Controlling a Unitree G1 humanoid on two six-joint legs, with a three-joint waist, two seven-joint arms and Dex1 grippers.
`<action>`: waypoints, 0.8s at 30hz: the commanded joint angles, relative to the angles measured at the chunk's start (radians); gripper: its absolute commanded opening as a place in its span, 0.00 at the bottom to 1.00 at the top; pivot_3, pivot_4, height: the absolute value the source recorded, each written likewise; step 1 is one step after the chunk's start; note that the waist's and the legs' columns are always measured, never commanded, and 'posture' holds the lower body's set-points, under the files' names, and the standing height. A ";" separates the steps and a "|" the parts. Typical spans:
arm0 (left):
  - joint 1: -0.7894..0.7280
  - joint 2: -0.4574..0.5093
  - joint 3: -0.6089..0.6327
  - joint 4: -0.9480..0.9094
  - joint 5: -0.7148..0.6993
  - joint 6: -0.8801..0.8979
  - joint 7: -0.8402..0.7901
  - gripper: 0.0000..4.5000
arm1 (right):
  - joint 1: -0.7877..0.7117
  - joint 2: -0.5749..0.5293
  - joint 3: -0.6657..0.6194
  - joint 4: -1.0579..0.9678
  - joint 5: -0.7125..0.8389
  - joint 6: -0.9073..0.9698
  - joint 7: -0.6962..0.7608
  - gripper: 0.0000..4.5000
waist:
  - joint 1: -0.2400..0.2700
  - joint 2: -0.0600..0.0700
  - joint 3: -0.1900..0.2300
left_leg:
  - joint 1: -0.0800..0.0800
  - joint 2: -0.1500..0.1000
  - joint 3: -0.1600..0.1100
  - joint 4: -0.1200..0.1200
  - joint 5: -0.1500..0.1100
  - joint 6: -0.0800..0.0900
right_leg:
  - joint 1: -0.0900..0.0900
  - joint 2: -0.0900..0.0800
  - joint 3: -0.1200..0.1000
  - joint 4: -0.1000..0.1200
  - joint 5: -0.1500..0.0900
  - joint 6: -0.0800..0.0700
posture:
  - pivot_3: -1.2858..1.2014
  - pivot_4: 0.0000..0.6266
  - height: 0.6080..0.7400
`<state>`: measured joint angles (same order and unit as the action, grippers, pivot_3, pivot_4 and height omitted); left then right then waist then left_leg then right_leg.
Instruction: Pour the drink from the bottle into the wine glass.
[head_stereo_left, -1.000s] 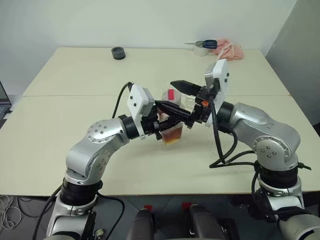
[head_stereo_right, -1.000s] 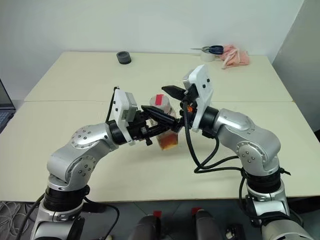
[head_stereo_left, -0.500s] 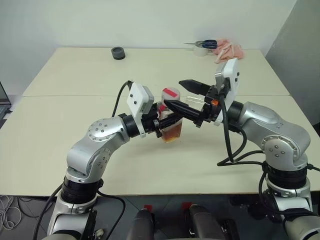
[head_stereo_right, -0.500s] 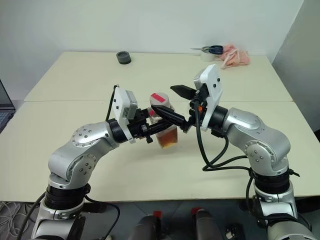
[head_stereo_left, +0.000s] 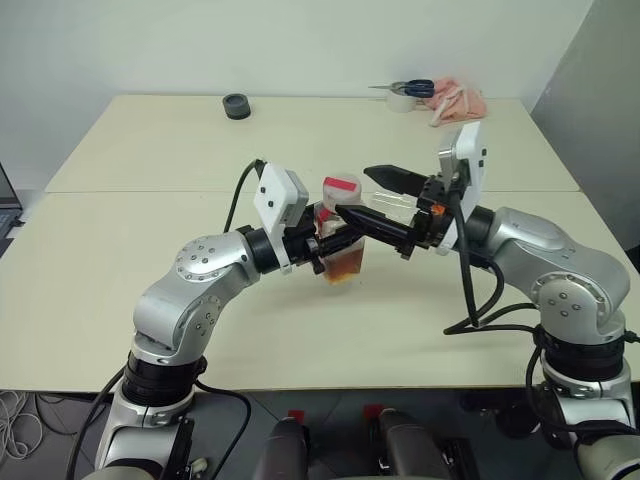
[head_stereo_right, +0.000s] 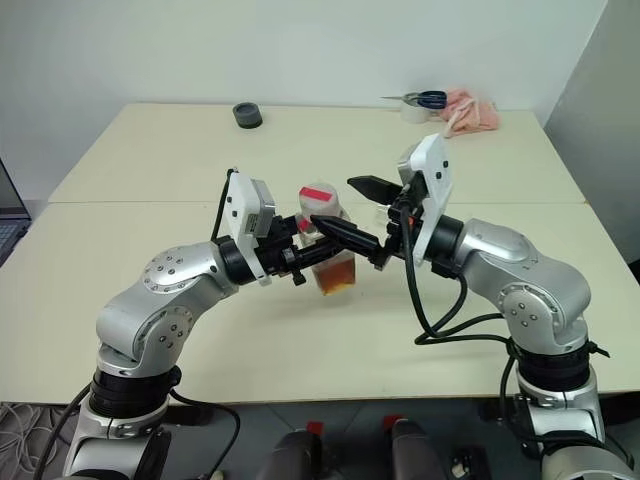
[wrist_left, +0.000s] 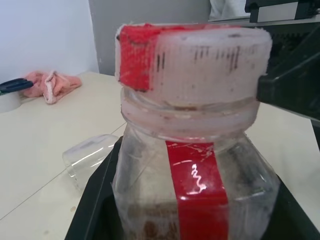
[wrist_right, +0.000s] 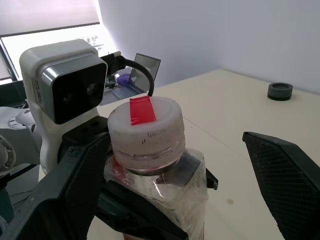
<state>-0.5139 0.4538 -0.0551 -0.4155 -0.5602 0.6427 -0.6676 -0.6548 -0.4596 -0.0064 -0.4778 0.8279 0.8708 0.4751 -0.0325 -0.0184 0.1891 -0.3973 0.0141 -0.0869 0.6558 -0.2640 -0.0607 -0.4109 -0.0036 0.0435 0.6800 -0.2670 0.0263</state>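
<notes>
Pale table (head_stereo_left: 120, 260) against white wall, seam running across its middle. Far edge: black round cap (head_stereo_left: 237, 105), tape roll (head_stereo_left: 402, 101) with scissors (head_stereo_left: 412, 88) lying on it, pink cloth (head_stereo_left: 458, 101) just beside.

Left gripper (head_stereo_left: 322, 243) reaching in level over table middle, clamped tight on bottle (head_stereo_left: 341, 232) around body. Bottle upright, held clear of or at tabletop — cannot tell which. Cap (head_stereo_left: 342, 186) whitish with red strip across top, still on. Red label strip running down clear body, seen close in left wrist view (wrist_left: 197, 185). Drink (head_stereo_left: 344, 265) amber, small amount pooled in bottle's bottom.

Right gripper (head_stereo_left: 378, 197) facing left one from opposite side, fingers spread wide apart, holding nothing. Upper finger (head_stereo_left: 396, 177) above and behind cap level, lower finger (head_stereo_left: 378, 226) across front of bottle's shoulder; right wrist view shows cap (wrist_right: 146, 131) between the two fingers, no contact visible.

Glass (wrist_left: 90, 154) lying on its side on table behind bottle, clear, seen in left wrist view; stem not made out.
</notes>
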 joint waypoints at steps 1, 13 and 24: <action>-0.009 0.002 0.011 -0.036 -0.004 -0.030 -0.010 0.44 | 0.000 -0.018 -0.049 -0.008 -0.002 -0.012 -0.008 1.00 | 0.000 0.000 0.000 | 0.000 0.000 0.000 0.000 0.000 0.000 | 0.000 0.000 0.000 0.000 0.000 0.000 | 0.52 0.24 1.00; -0.014 0.002 0.010 -0.031 -0.002 -0.026 -0.019 0.44 | 0.006 -0.029 -0.064 -0.004 0.011 -0.005 -0.022 1.00 | 0.000 0.000 0.000 | 0.000 0.000 0.000 0.000 0.000 0.000 | 0.000 0.000 0.000 0.000 0.000 0.000 | 0.52 0.24 1.00; -0.014 0.000 0.011 -0.031 -0.001 -0.027 -0.015 0.44 | 0.010 -0.035 -0.068 -0.001 0.015 0.002 -0.021 1.00 | 0.000 0.000 0.000 | 0.000 0.000 0.000 0.000 0.000 0.000 | 0.000 0.000 0.000 0.000 0.000 0.000 | 0.52 0.24 1.00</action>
<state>-0.5139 0.4556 -0.0535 -0.4089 -0.5479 0.6427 -0.6679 -0.6442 -0.4827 -0.0288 -0.4766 0.8465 0.8806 0.4738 -0.0324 -0.0184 0.1891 -0.3973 0.0141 -0.0869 0.6558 -0.2640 -0.0607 -0.4109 -0.0036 0.0435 0.6800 -0.2670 0.0263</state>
